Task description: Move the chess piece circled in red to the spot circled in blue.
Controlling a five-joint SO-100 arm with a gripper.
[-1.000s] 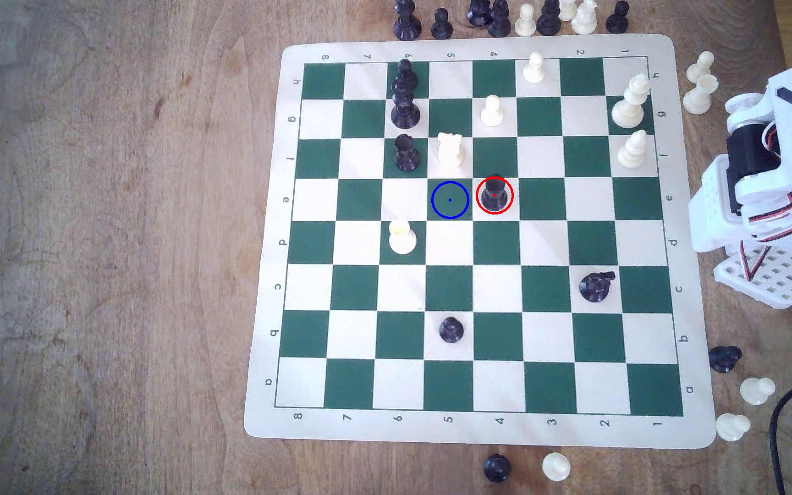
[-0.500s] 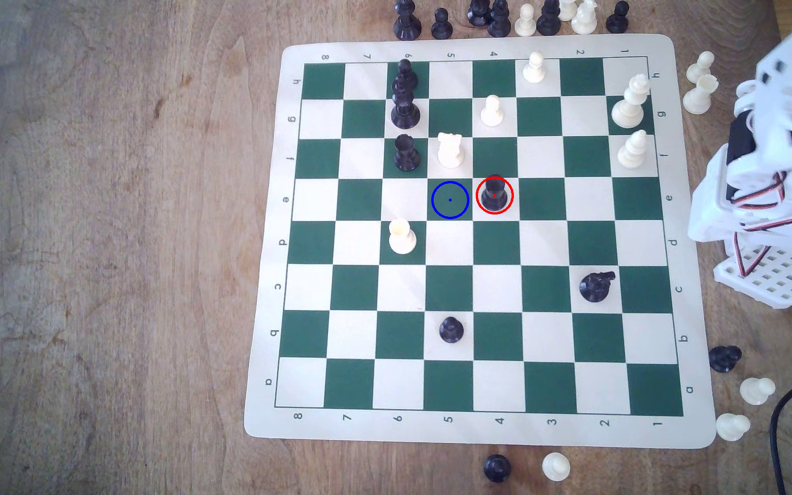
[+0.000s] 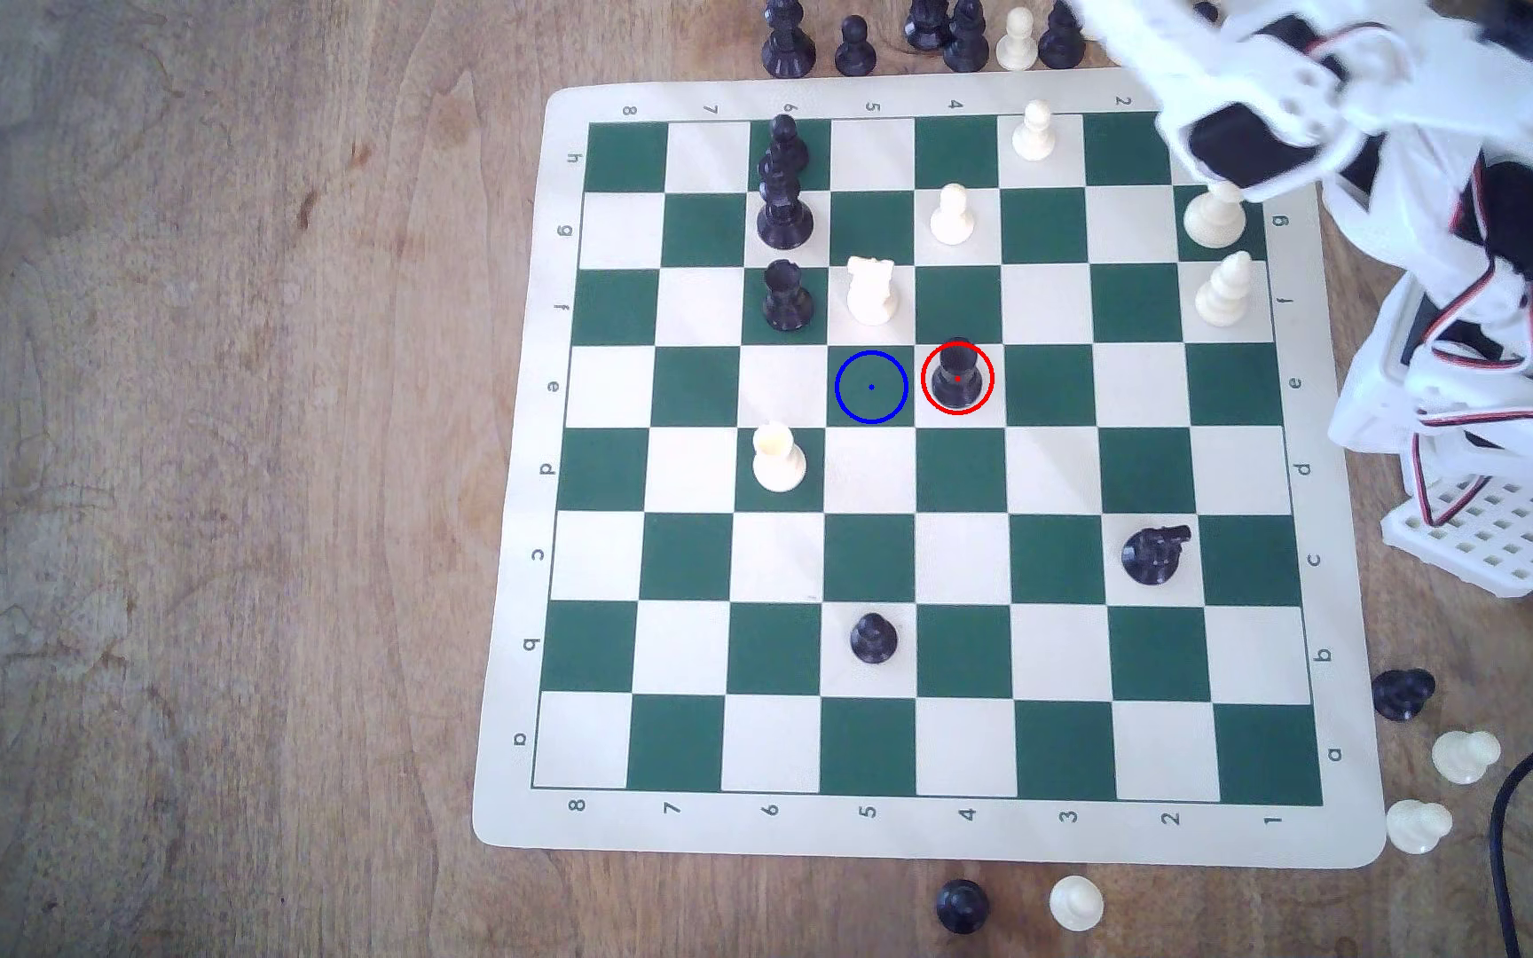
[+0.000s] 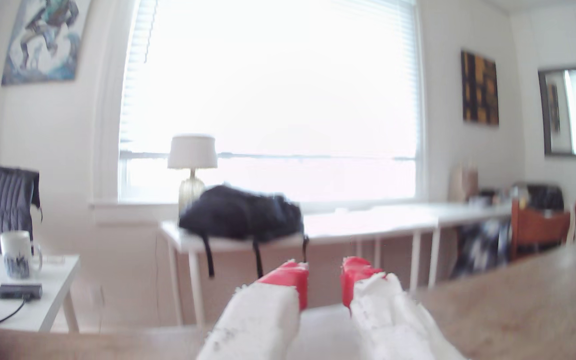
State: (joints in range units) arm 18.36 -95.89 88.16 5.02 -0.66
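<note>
The chess piece circled in red (image 3: 956, 378), short, stubby and black, stands upright on a cream square near the middle of the board (image 3: 514, 516). The spot circled in blue (image 3: 871, 387) is the bare dark green square right next to it, toward the exterior view's left. My white arm (image 3: 1261, 101) is raised and blurred over the board's far right corner, well away from the piece. In the wrist view my gripper (image 4: 324, 273) points out at the room, open, with a gap and nothing between its red fingertips (image 4: 290, 277).
A white knight (image 3: 871, 290) and a black rook (image 3: 784, 297) stand one row behind the blue ring. A white rook (image 3: 778, 458) stands diagonally in front of it. An upright black knight (image 3: 1155, 554) stands nearer. Captured pieces line the table around the board; a black cable (image 3: 1519, 811) runs at the right.
The arm has moved from its folded pose at the exterior view's right and swung out over the board's far right corner. No chess piece has moved.
</note>
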